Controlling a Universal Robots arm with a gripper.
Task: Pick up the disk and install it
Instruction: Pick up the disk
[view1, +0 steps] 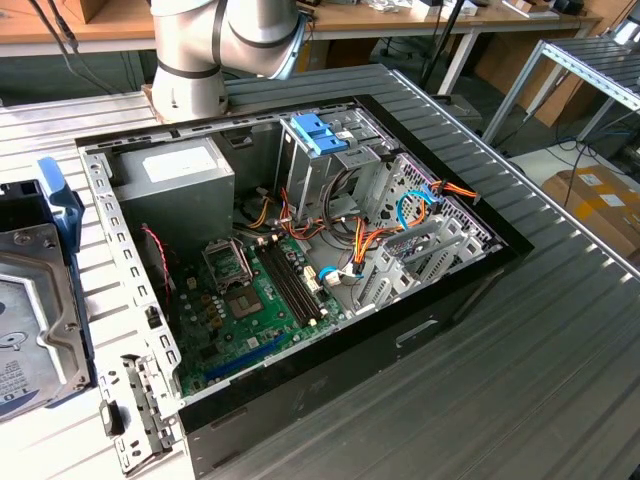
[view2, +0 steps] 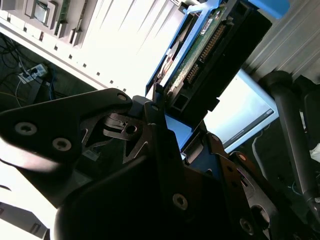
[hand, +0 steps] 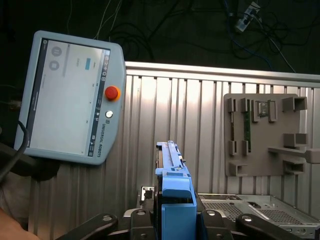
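**Gripper**: a black two-finger unit, clamped shut on the disk. In the first wrist view one finger is seen on each side of the blue plastic body, pressed against it. In the second wrist view the gripper is closed round the near end of the disk. The pad contact itself is masked by the finger bodies.

**Disk**: held in the gripper, outside the computer case.
- In the exterior view, the disk is found at the exterior view's left, close to the camera. Its labelled face is turned toward the viewer.
- A blue side rail is seen along its edge on the exterior view's right.
- In the first wrist view it is seen edge-on, with its long axis running straight out from the gripper.
- In the second wrist view a green circuit board and a row of connector pins are shown on its underside.

**Cut off or unclear**:
- The disk is cropped by the exterior view's left edge.
- Its far end is cropped in the second wrist view.
- The label print cannot be made out.

**Surroundings**:
- A motherboard and a grey power-supply box are seen inside the open case.
- A blue-fronted drive cage is seen at the far side of the case.
- The arm base is mounted behind the case.
- A teach pendant and a grey fixture plate lie on the ribbed metal table.
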